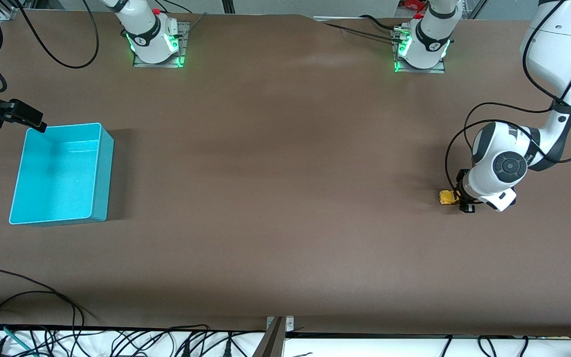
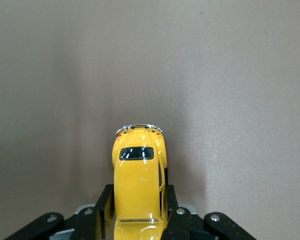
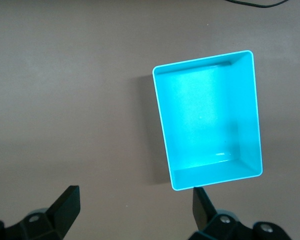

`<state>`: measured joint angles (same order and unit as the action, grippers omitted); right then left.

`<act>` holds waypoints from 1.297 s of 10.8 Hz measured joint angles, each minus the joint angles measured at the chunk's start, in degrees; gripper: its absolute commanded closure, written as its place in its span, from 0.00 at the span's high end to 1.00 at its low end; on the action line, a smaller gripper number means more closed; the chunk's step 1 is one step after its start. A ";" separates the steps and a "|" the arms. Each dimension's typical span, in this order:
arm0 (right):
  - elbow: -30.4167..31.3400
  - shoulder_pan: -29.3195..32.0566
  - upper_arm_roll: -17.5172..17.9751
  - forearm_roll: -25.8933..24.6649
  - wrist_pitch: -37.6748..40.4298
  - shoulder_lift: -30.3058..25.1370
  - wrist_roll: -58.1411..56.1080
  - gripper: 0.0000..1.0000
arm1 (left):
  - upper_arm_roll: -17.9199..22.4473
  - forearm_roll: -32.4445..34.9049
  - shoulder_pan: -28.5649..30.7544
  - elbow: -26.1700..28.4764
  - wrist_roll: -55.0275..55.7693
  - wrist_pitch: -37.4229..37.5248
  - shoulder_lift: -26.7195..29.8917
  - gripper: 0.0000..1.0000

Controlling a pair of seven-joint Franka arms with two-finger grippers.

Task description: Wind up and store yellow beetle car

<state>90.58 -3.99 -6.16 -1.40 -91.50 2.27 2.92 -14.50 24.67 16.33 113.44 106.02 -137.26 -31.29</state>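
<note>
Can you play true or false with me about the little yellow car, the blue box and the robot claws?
1. The left claw is shut on the yellow beetle car. True.
2. The car sits inside the turquoise bin. False: the bin holds nothing, and the car is at the left arm's end of the table.
3. The right claw is open. True.
4. The right claw holds the bin. False: it holds nothing and hangs over the table beside the bin.
</note>
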 measured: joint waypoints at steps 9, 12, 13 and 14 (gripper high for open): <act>0.00 -0.04 0.06 0.00 0.00 0.00 0.00 1.00 | 0.95 0.29 0.06 -3.66 0.60 -2.48 -5.30 1.00; 0.00 -0.05 0.10 0.00 0.00 0.00 0.00 1.00 | 0.91 0.32 -0.02 -4.09 0.63 -2.52 -5.31 1.00; 0.00 -0.09 0.12 0.00 0.00 0.00 0.00 1.00 | 0.91 0.32 -0.04 -4.14 0.63 -2.52 -5.31 1.00; 0.00 -0.11 0.12 0.00 0.00 0.00 0.00 1.00 | 0.91 0.32 -0.04 -4.19 0.64 -2.52 -5.32 1.00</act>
<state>90.58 -4.10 -6.04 -1.40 -91.49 2.27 2.92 -13.59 24.99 16.29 109.25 106.66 -139.78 -36.61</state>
